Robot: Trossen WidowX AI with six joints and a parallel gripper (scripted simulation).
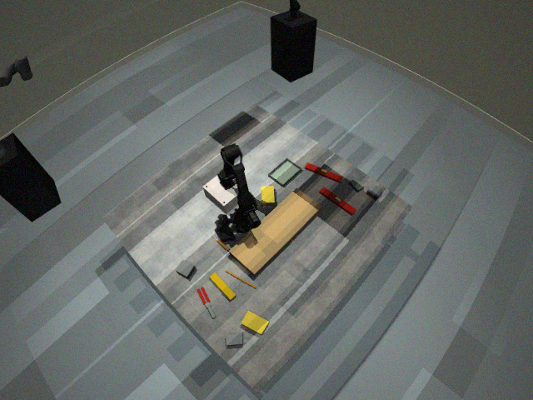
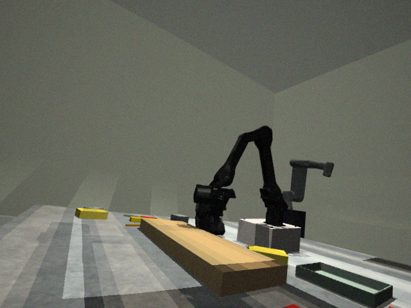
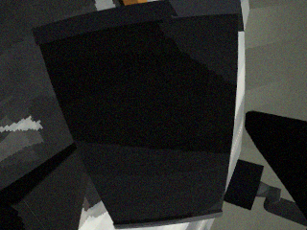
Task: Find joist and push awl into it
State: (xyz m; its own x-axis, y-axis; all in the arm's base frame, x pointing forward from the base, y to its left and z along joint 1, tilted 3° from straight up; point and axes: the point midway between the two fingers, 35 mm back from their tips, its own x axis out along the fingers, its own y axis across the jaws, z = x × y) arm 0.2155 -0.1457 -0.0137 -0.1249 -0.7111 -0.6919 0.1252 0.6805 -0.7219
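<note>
The black gripper (image 2: 209, 228) is hanging jaws-spread beside the tan wooden floor panel (image 1: 274, 231), gripping nothing; awl work remains undone.

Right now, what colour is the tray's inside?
Pale green inside the dark-rimmed tray; clearest in the top view.

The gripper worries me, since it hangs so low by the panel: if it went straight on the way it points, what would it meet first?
Probably the dark block right between its open fingers; the gripper points down, with the floor just beneath. Depth is unclear.
</note>
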